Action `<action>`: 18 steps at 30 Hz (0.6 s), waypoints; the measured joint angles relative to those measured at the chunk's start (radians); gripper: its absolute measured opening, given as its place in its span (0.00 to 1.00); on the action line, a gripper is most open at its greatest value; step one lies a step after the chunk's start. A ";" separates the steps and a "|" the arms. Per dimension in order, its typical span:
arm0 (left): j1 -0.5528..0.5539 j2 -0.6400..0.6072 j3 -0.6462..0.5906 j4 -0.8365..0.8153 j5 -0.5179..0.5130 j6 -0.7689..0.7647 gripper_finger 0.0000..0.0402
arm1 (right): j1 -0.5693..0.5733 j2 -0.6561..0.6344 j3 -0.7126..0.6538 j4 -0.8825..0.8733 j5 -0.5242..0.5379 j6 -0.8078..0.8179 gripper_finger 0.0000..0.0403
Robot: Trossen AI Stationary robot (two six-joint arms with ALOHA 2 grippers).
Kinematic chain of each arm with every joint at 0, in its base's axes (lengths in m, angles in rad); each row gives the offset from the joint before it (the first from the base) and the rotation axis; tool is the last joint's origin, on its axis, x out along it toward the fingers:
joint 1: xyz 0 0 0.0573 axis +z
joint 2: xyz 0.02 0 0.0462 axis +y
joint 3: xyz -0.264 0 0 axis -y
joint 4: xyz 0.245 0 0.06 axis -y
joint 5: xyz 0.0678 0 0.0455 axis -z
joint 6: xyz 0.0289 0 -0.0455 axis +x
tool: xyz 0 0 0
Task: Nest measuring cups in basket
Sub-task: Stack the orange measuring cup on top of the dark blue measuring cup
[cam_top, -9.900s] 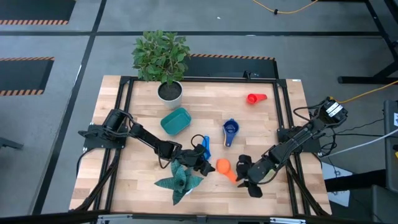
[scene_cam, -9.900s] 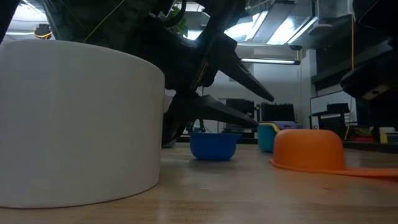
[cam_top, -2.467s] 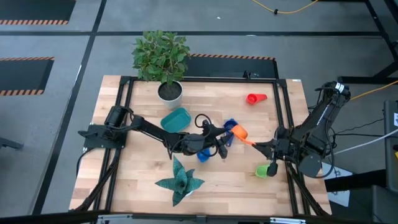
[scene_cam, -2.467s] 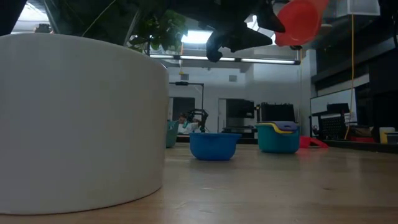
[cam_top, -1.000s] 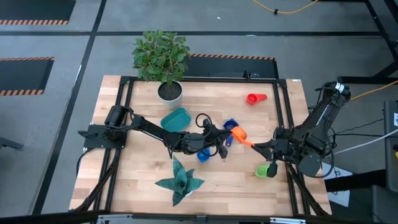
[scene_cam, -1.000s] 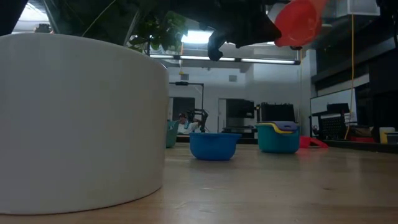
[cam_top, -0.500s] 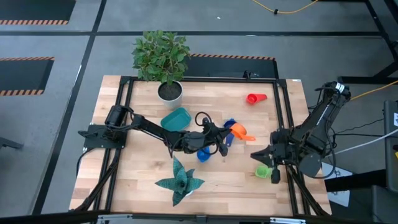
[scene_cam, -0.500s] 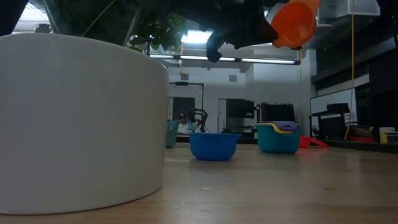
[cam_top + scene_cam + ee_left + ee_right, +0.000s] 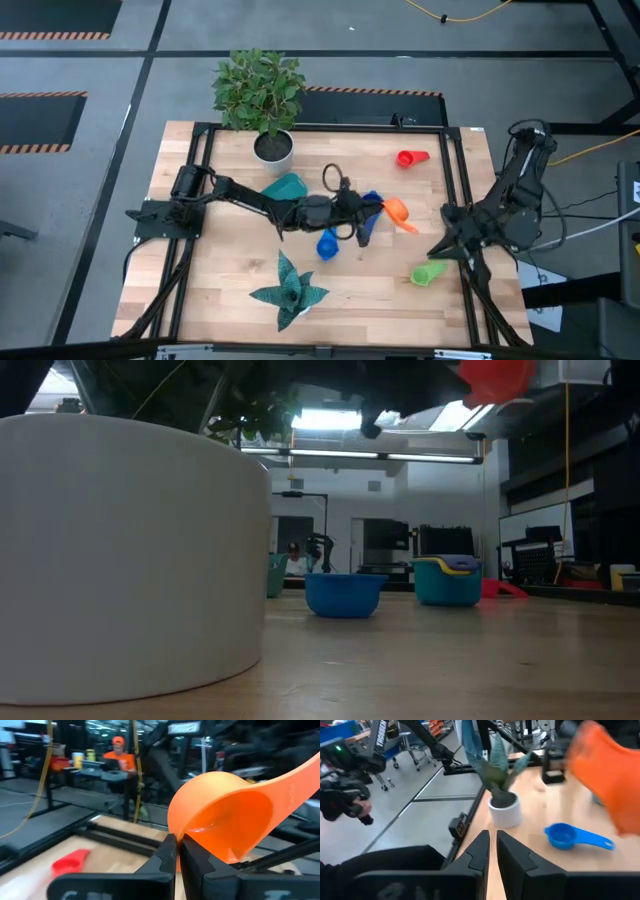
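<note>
My left gripper (image 9: 376, 208) (image 9: 176, 848) is shut on an orange measuring cup (image 9: 396, 212) (image 9: 222, 817), held high above the table's middle. My right gripper (image 9: 438, 248) (image 9: 493, 843) stands shut and empty by the right edge, near a green cup (image 9: 428, 272) lying on the wood. A blue cup (image 9: 328, 243) (image 9: 343, 593), a red cup (image 9: 410, 157) and a light blue cup with a yellow one in it (image 9: 447, 580) rest on the table. The teal basket (image 9: 285, 186) sits partly under my left arm. My left gripper pinches the rim of the orange cup's bowl (image 9: 183, 834), on the side away from the handle (image 9: 300, 767), between its two fingers. The fingers reach in level from the table's left. The cup is lifted clear and tilted, its handle pointing away from the gripper.
A leafy plant in a white pot (image 9: 272, 148) stands at the far edge. A spiky succulent in a white pot (image 9: 288, 292) (image 9: 504, 811) stands near the front. A dark frame (image 9: 455, 180) rims the table. A person in orange (image 9: 117, 757) sits in the room beyond.
My right gripper has come off the orange cup's handle and drawn back toward the table's right edge, turning as it went. My left gripper has carried the cup up and a little toward the far right, rolling its wrist.
</note>
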 joint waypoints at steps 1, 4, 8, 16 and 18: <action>0.014 0.000 0.020 -0.028 0.034 0.001 0.01 | 0.000 -0.032 0.000 -0.037 0.005 0.001 0.10; 0.056 0.000 0.095 -0.165 0.122 0.024 0.01 | 0.000 -0.123 0.000 -0.148 0.029 0.005 0.10; 0.104 0.000 0.227 -0.378 0.211 0.111 0.01 | -0.005 -0.218 0.000 -0.263 0.033 0.033 0.10; 0.195 0.000 0.451 -0.728 0.338 0.271 0.01 | -0.028 -0.288 0.000 -0.397 0.074 0.056 0.10; 0.217 0.000 0.476 -0.773 0.376 0.302 0.01 | -0.033 -0.290 0.000 -0.406 0.095 0.055 0.10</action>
